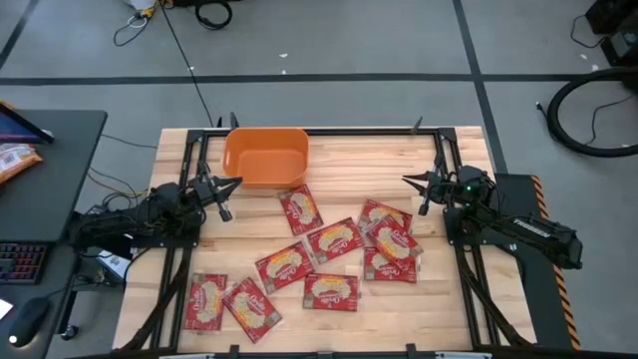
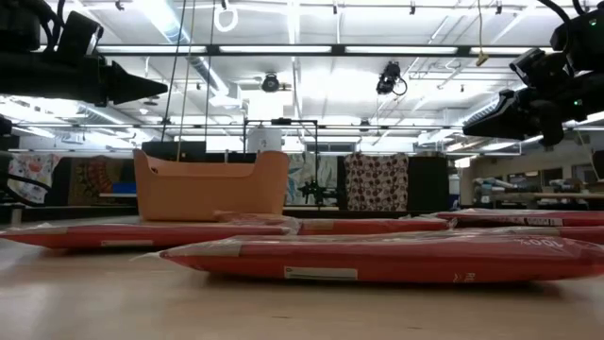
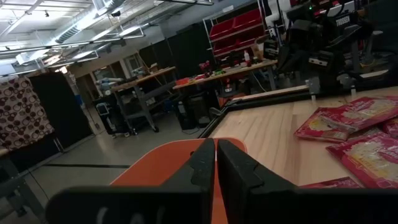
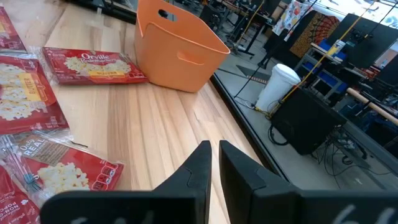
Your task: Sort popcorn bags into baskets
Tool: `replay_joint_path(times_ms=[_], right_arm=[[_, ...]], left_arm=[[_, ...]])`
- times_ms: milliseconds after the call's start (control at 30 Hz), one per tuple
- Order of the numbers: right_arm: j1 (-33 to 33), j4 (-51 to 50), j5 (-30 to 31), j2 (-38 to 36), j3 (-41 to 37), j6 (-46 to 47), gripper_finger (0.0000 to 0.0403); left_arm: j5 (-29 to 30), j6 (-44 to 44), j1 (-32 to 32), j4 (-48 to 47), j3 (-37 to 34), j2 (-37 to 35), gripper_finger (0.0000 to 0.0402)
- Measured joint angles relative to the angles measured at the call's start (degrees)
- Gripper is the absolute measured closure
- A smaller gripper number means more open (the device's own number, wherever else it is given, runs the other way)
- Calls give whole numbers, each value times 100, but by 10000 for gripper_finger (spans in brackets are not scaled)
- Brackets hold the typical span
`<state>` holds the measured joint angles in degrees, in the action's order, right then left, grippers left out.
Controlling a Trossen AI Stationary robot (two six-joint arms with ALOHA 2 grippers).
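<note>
The orange basket (image 1: 264, 157) stands on the wooden table at the far edge, left of the middle, with nothing showing inside it. Several red popcorn bags lie flat on the wood. One bag (image 1: 300, 209) lies just in front of the basket, a cluster (image 1: 384, 239) overlaps at the right, and two bags (image 1: 224, 302) lie at the near left. My left gripper (image 1: 235, 183) hovers shut at the basket's left near corner, above the table. My right gripper (image 1: 407, 180) hovers shut at the right, pointing toward the basket (image 4: 177, 43). Neither holds anything.
Bare wood (image 1: 359, 165) lies between the basket and my right gripper. A black frame (image 1: 329, 131) runs along the table's edges. A side desk at the left carries a keyboard (image 1: 20, 264), a mouse and an orange-yellow snack packet (image 1: 15, 160).
</note>
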<state>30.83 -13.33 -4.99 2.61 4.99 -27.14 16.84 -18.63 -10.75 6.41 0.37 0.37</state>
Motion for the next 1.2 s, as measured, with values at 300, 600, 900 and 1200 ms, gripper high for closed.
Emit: replay_joint_path(times_ms=[300, 600, 900, 1200], right_arm=[[1, -1, 0, 0, 0, 1, 365], [1, -1, 0, -1, 0, -1, 365], [1, 3, 0, -2, 1, 0, 365], [1, 9, 0, -1, 1, -1, 365]], left_arm=[[0, 2, -1, 0, 0, -1, 377], [-61, 228, 1, 22, 1, 1, 377], [-156, 4689, 1, 63, -1, 1, 377], [106, 6035, -1, 322, 1, -1, 377]])
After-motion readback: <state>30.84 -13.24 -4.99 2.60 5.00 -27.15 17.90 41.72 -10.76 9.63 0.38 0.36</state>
